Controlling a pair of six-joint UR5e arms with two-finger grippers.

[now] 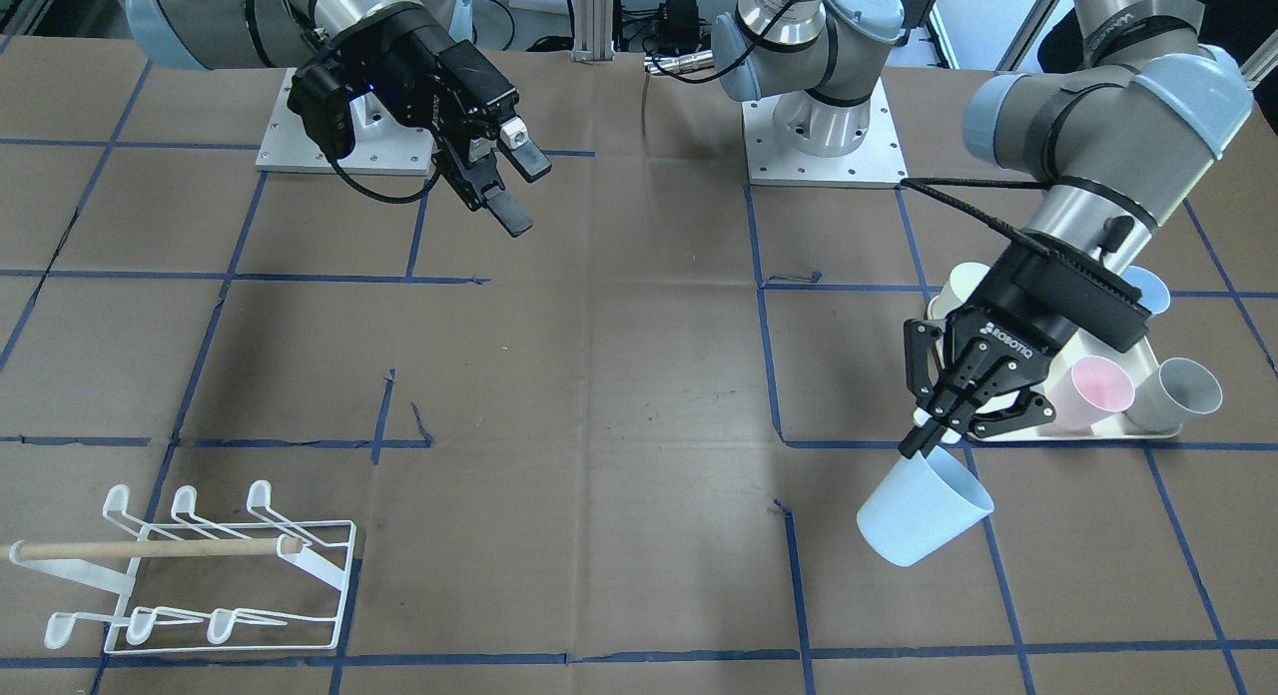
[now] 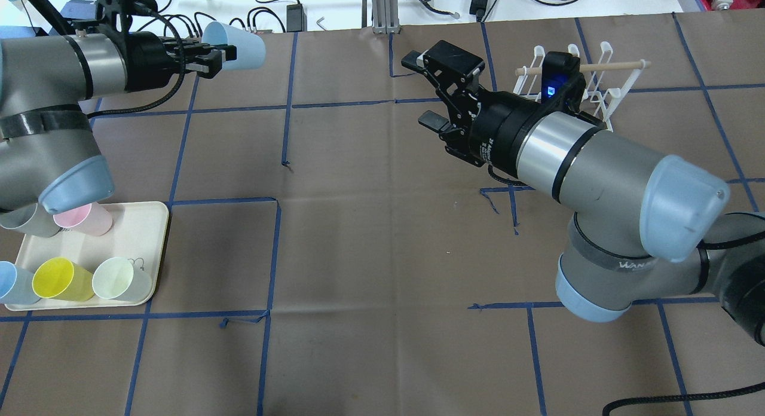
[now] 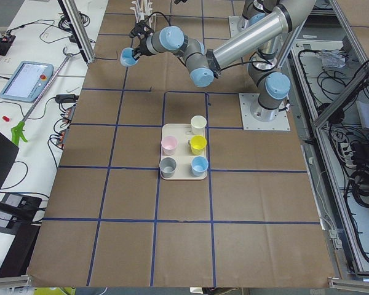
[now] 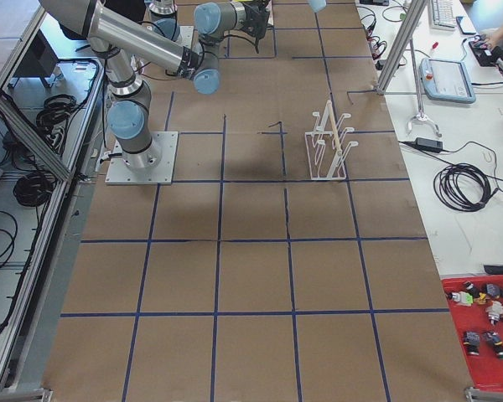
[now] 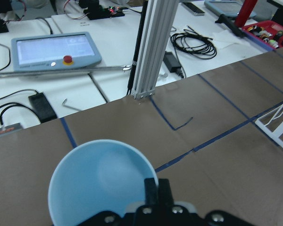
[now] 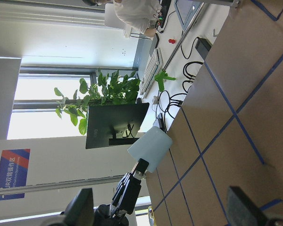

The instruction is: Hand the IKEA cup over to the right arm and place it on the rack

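- We find the left pincer (image 1: 924,440) clamped on the rim of the light-blue plastic cup (image 1: 924,520), with one finger inside the mouth and the other on the outer wall.
- We note the cup held clear of the brown paper-covered bench (image 1: 599,375). It is tilted with its base pointing away from the pincer, over the robot's left half and towards the far side.
- We see the right pincer (image 1: 524,194) with its fingers apart and nothing between them. It is raised above the bench, well apart from the cup.
- The small white wire rack with a pale wooden dowel handle (image 1: 200,575) stands on the bench at the robot's far right, well apart from the cup.
- We log a cream rectangular tray (image 2: 143,225) on the robot's near left, carrying pink, grey, yellow, pale and blue cups.
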